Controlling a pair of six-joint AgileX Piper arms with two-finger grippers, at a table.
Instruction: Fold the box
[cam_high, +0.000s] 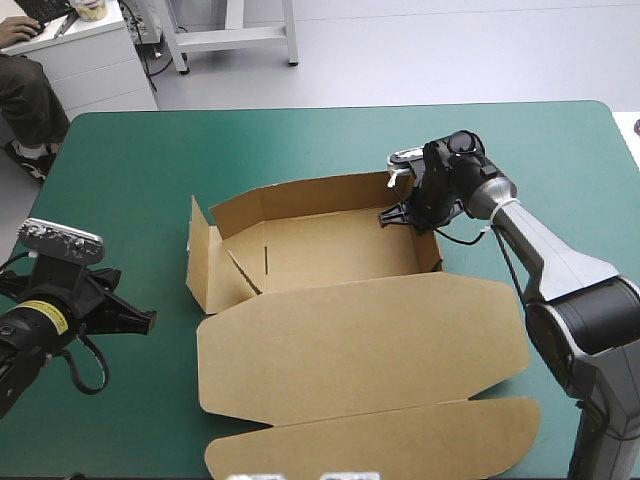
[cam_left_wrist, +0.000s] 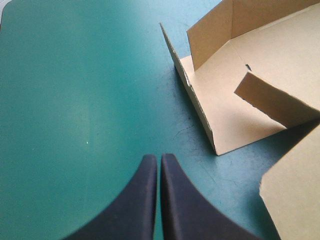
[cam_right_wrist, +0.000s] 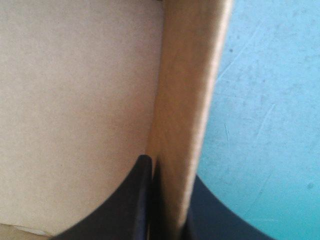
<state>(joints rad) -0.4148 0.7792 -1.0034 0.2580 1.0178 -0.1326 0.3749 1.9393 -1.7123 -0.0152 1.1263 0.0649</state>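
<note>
The teal-green surface (cam_high: 300, 140) carried the brown box (cam_high: 350, 330) at its middle, a half-formed tray with its far wall and left-end flaps raised and its broad lid lying flat toward the near edge. The right jaws stood all but closed on the tray's right wall near the far right corner, the board pinched between the black fingers (cam_right_wrist: 125, 200). The left jaws, pressed together and holding nothing, sat over bare cover near the surface's left edge, apart from the box's left end.
</note>
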